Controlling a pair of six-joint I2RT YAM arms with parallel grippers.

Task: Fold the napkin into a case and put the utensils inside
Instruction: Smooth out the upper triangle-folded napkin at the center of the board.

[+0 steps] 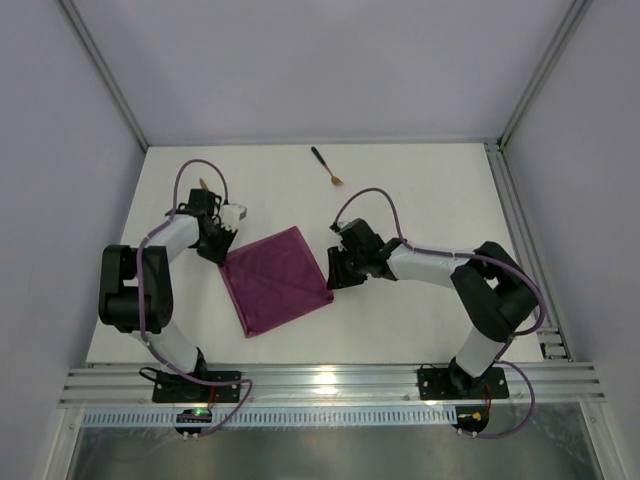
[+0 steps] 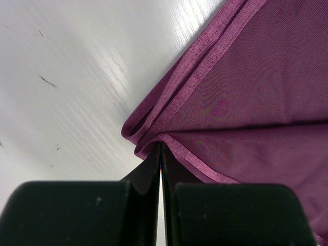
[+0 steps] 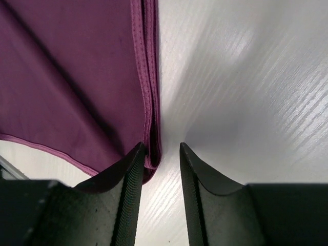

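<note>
The left gripper (image 2: 161, 151) pinches the left corner of the folded napkin (image 1: 277, 282), the right gripper (image 3: 160, 154) stands half open, one finger (image 3: 134, 166) touching its right edge, and only the top view shows the fork (image 1: 327, 167) behind.
</note>
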